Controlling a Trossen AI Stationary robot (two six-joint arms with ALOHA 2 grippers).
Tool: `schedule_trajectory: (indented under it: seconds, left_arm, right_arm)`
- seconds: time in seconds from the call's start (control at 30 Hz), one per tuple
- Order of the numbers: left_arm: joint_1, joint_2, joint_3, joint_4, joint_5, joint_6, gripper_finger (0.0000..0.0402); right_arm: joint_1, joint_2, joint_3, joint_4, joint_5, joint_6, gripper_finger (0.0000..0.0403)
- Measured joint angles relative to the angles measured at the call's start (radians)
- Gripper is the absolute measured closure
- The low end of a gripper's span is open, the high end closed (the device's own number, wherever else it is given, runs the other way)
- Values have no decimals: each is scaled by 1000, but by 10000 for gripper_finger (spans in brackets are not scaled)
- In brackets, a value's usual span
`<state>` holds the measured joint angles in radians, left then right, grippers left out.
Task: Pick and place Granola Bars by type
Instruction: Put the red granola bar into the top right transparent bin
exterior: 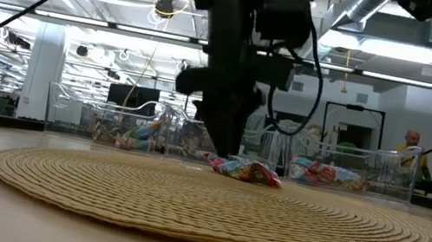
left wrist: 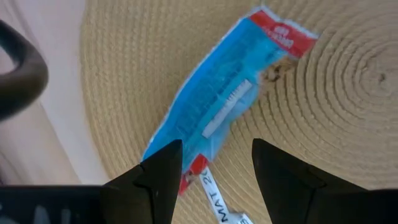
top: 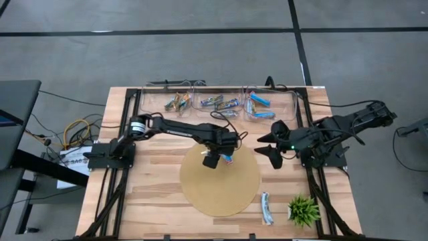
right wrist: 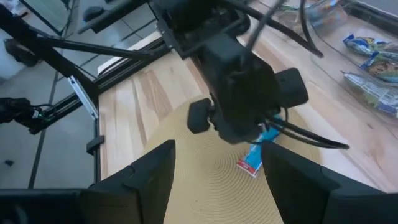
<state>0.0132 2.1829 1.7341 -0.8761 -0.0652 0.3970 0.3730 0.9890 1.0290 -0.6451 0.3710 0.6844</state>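
Note:
A blue granola bar with red ends [left wrist: 217, 99] lies flat on the round woven mat [top: 221, 191], near its far edge; it also shows in the high view [top: 228, 159] and the low view [exterior: 247, 172]. My left gripper [left wrist: 214, 177] is open just above the mat, pointing down, with one finger on either side of the bar's nearer end; I see no touch. It also shows in the high view [top: 214, 158]. My right gripper [top: 267, 144] is open and empty, to the right of the mat. A silvery bar [top: 267, 208] lies on the table near the front right.
Three clear bins stand along the far edge: the left bin [top: 155, 107] holds brown multicoloured bars, the middle bin [top: 200, 110] silvery-green ones, the right bin [top: 289, 107] blue ones. A small green plant [top: 304, 211] stands at the front right. A person shows far behind the table [exterior: 410, 147].

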Motion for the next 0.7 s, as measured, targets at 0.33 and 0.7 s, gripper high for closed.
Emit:
schedule_trajectory:
  seconds: [0.33, 0.7]
  left_arm:
    - [-8, 42, -1, 100, -28, -56, 216]
    - [-8, 39, -1, 97, 85, -152, 358]
  right_arm:
    - [0, 0, 0, 2, 0, 24, 175]
    - [0, 0, 0, 2, -2, 25, 175]
